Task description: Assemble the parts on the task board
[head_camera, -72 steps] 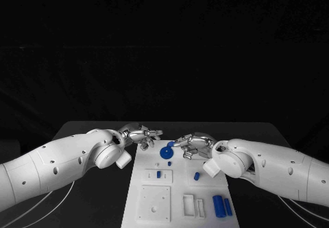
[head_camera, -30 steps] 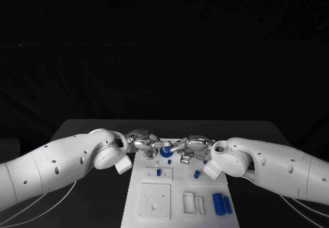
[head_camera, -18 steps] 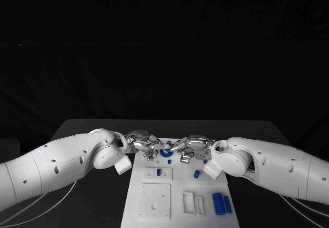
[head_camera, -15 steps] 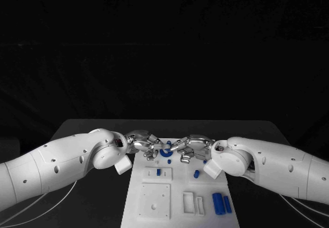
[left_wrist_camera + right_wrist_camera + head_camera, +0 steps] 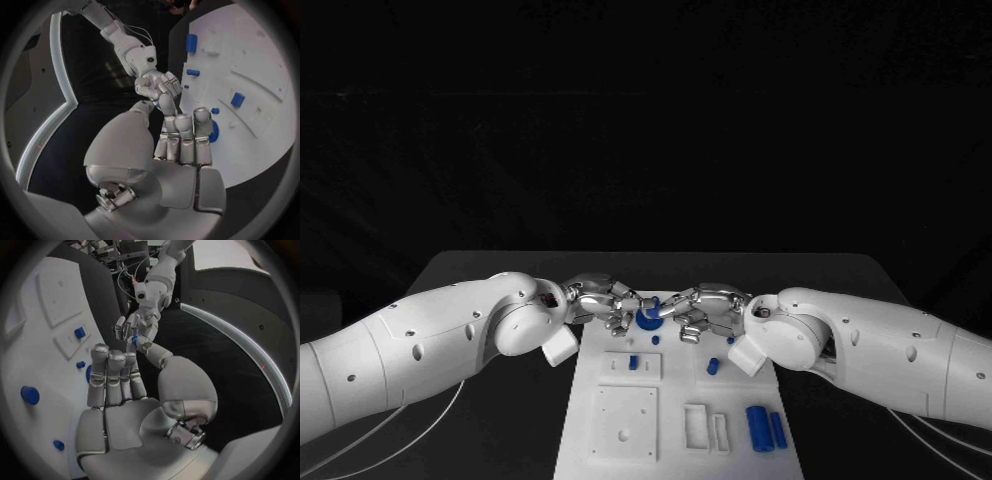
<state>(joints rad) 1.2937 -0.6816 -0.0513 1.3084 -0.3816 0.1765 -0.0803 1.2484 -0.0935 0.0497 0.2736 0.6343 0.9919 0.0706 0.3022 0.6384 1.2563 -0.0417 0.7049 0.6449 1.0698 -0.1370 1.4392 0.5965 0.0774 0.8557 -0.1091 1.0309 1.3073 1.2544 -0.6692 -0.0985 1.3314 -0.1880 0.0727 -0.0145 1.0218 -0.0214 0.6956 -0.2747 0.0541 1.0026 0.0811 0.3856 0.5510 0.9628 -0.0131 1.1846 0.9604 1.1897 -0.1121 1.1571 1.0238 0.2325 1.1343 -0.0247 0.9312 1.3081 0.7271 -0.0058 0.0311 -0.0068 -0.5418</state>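
Observation:
The white task board (image 5: 678, 400) lies lengthwise in the middle of the table. Over its far end my left hand (image 5: 600, 301) and right hand (image 5: 702, 306) meet fingertip to fingertip. A small blue part (image 5: 134, 340) sits between them: the right hand's thumb and fingertips pinch it and the left hand's fingertips (image 5: 132, 330) reach it. Just below them a round blue disc (image 5: 648, 321) lies on the board, also seen under the left hand's fingers (image 5: 214, 131). How firmly each hand holds the small part is hard to make out.
Other blue parts lie on the board: a short peg (image 5: 635, 363) in a square block, a tiny one (image 5: 655, 342), a stub (image 5: 713, 367) and two long bars (image 5: 766, 431) at the near right. Raised white blocks (image 5: 625, 426) stand at the near end.
Since 2.4 s ago the two hands have closed the gap and joined over the disc. Over the last second they have barely moved.

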